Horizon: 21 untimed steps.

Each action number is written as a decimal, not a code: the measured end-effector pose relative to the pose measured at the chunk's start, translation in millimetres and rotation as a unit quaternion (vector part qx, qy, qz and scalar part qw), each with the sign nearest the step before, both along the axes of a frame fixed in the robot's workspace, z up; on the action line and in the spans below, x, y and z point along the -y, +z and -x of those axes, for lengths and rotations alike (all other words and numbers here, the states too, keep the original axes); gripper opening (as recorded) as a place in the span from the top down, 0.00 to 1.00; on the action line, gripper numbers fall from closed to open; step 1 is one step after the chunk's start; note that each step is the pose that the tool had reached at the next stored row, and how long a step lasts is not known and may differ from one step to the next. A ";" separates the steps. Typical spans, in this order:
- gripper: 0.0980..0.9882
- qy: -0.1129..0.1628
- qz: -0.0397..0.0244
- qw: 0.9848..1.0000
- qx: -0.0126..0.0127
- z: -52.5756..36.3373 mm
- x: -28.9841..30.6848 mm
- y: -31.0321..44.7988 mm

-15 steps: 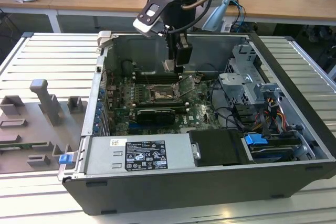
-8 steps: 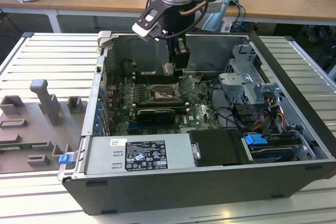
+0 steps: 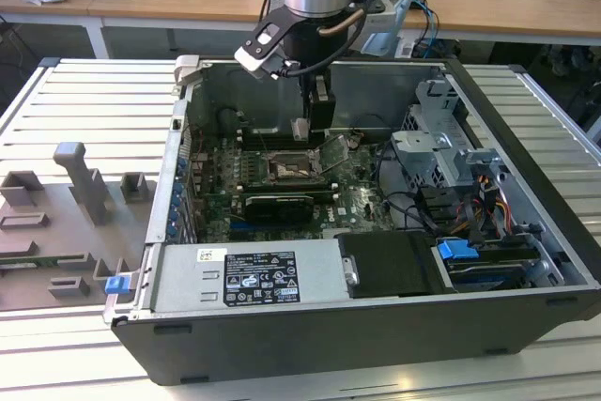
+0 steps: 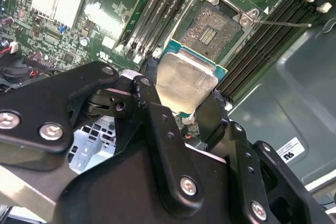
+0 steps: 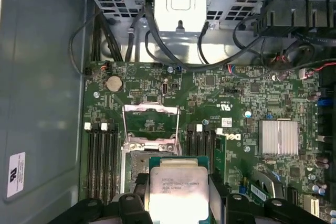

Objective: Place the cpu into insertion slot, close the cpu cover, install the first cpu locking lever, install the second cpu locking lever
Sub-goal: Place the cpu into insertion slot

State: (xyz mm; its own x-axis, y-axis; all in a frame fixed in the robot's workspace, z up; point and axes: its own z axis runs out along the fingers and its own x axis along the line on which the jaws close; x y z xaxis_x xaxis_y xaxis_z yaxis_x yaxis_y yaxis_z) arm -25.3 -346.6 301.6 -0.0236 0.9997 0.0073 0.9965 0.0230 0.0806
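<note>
My gripper hangs inside the open computer case, shut on the cpu, a flat silvery-beige square chip with a green edge. In both wrist views the black fingers press on two opposite sides of the cpu. The chip is held a little above the board, just beside the insertion slot, whose dark contact field lies bare. In the exterior view the insertion slot sits right below the gripper. The cpu cover, a silver frame, stands flipped open to the socket's right in the exterior view.
Long black memory slots flank the socket on both sides. A black expansion card lies in front of it. A metal drive cage with cables stands toward the exterior view's right. The case walls ring the board. Grey fixtures sit outside.
</note>
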 end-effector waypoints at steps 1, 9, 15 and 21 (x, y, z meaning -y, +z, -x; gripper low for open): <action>0.51 0.000 0.000 1.000 0.000 0.0 0.0 -0.4; 0.51 0.000 0.000 1.000 0.000 0.1 0.0 -6.7; 0.51 0.000 0.000 1.000 0.000 0.2 0.0 -11.9; 0.51 0.000 0.000 1.000 0.000 0.3 0.0 -15.1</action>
